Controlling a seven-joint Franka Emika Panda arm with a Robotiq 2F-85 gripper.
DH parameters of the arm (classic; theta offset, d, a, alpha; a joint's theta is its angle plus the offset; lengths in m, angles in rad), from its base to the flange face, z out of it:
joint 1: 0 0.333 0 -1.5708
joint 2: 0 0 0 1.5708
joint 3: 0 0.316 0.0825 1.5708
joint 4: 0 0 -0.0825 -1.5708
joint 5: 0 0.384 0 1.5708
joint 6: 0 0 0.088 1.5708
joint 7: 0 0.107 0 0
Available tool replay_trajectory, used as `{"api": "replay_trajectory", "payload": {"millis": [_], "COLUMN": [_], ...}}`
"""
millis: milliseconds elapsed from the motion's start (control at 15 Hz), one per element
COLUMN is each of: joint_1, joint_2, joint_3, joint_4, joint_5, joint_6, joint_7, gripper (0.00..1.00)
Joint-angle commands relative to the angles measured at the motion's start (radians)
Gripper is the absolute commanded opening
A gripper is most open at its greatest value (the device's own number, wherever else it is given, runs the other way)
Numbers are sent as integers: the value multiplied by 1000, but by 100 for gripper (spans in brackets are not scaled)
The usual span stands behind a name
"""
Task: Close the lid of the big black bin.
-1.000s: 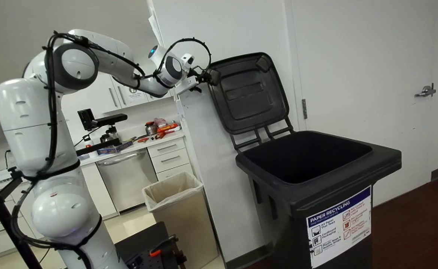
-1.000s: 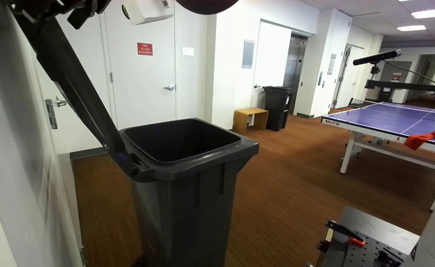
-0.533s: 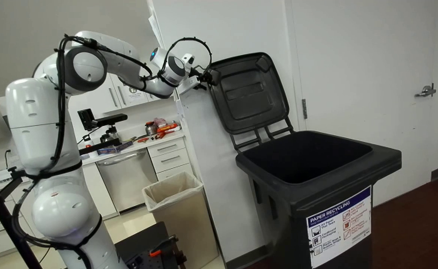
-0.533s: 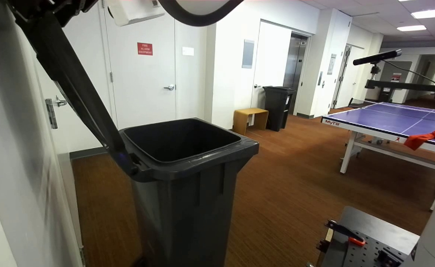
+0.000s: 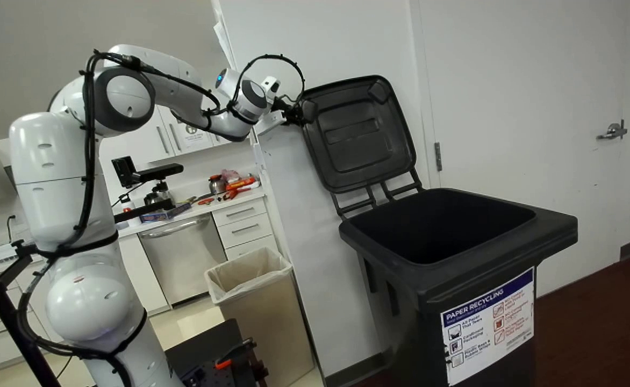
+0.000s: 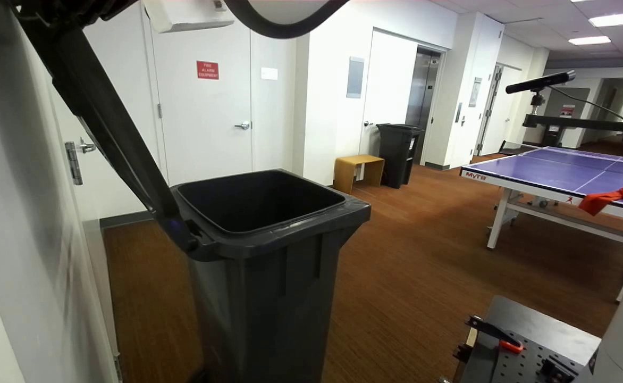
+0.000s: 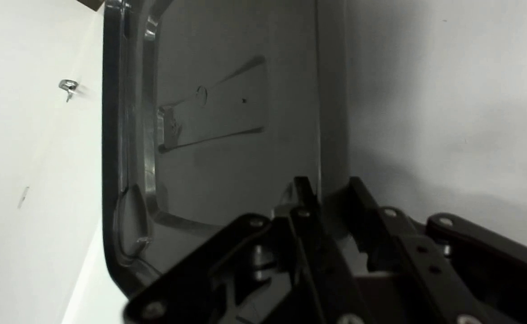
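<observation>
The lid (image 5: 355, 134) of the big black bin (image 5: 487, 263) stands raised, tilted back towards the white wall, its recessed inner face showing. In an exterior view the lid (image 6: 112, 122) is seen edge-on, leaning away from the bin (image 6: 274, 298), whose mouth is uncovered. My gripper (image 5: 294, 114) is at the lid's upper corner on the arm's side. From the wrist, the lid (image 7: 227, 175) fills the middle, and its side rim runs between the fingertips of my gripper (image 7: 330, 191), which is shut on that rim. Dark blur hides the exact contact.
A white wall (image 5: 326, 279) rises close behind the lid. Beside it stands a beige open-top bin (image 5: 266, 317) with a liner. A black mounting plate (image 6: 529, 346) with tools is at the robot's base. Farther off are a wooden stool (image 6: 359, 165) and a purple table (image 6: 572, 167).
The arm's upper links have shifted slightly towards the bin, and the gripper's fingers have come together onto the lid's edge. Lid and bin have not visibly moved.
</observation>
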Motion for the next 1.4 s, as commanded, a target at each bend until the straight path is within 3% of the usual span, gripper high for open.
{"api": "replay_trajectory", "payload": {"millis": [0, 733, 1333], "joint_1": [2, -58, -177], "joint_2": [-69, -291, -471], "joint_3": [-29, -120, -189], "joint_4": [-40, -272, -493], "joint_5": [-78, -189, -280], "joint_6": [11, 77, 213], "joint_7": [117, 469, 756], "gripper": [6, 6, 6]}}
